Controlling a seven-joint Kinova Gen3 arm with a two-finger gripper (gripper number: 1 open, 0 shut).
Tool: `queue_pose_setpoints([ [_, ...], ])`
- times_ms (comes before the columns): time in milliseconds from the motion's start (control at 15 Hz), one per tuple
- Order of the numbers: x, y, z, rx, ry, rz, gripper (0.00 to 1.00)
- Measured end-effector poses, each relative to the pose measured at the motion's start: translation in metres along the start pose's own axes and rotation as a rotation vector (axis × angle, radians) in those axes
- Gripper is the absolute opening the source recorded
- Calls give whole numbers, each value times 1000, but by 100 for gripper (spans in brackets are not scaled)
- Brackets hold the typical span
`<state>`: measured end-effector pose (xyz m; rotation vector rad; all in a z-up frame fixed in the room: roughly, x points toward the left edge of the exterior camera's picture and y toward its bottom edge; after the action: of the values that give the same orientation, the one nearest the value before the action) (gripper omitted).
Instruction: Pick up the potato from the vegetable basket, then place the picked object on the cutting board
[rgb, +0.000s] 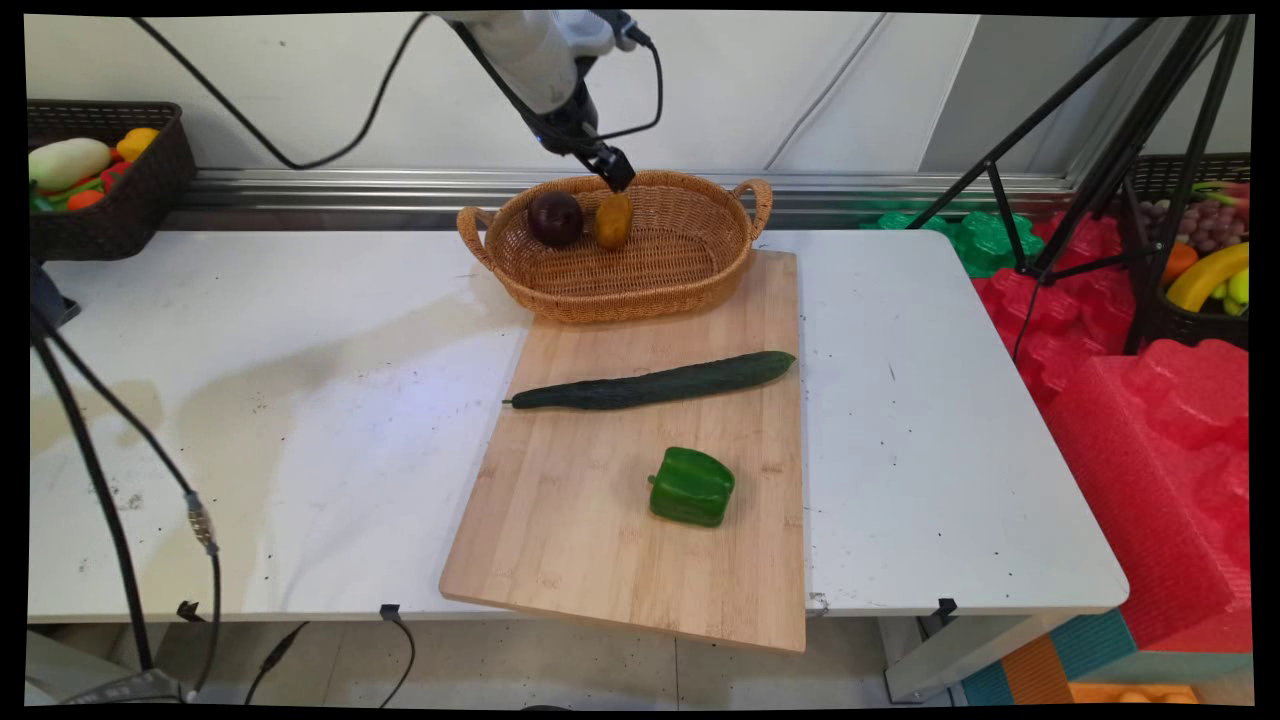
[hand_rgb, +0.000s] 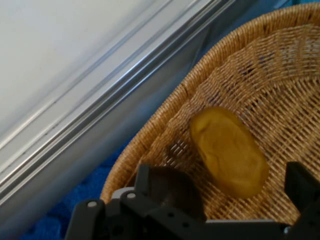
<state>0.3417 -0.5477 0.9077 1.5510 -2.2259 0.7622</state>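
A wicker basket (rgb: 690, 262) stands at the table's back, on the far end of a wooden board (rgb: 600, 540). In it lie a yellow-brown potato (rgb: 613, 220) and a dark purple round fruit (rgb: 555, 218), side by side. My gripper (rgb: 617, 180) hangs just above the potato, over the basket. In the hand view the gripper (hand_rgb: 222, 175) is open, and the potato (hand_rgb: 227, 150) lies on the basket's weave (hand_rgb: 280, 85) below the gap between the fingers, untouched. The dark fruit (hand_rgb: 175, 187) shows partly behind the left finger (hand_rgb: 145, 175).
A long cucumber (rgb: 655, 382) and a green bell pepper (rgb: 691, 486) lie on the board. A dark basket of vegetables (rgb: 105, 180) sits at the back left. A tripod (rgb: 1100, 150), red foam (rgb: 1150, 400) and a fruit crate (rgb: 1205, 270) stand to the right.
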Motion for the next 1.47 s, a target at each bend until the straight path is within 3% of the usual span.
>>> queue_pose_setpoints([
  [600, 7, 5, 72, -61, -50, -22, 100],
  [1133, 7, 10, 100, -83, -50, -35, 100],
  [1200, 7, 10, 101, -83, -50, -37, 0],
  [1467, 5, 14, 103, -77, -46, -48, 0],
])
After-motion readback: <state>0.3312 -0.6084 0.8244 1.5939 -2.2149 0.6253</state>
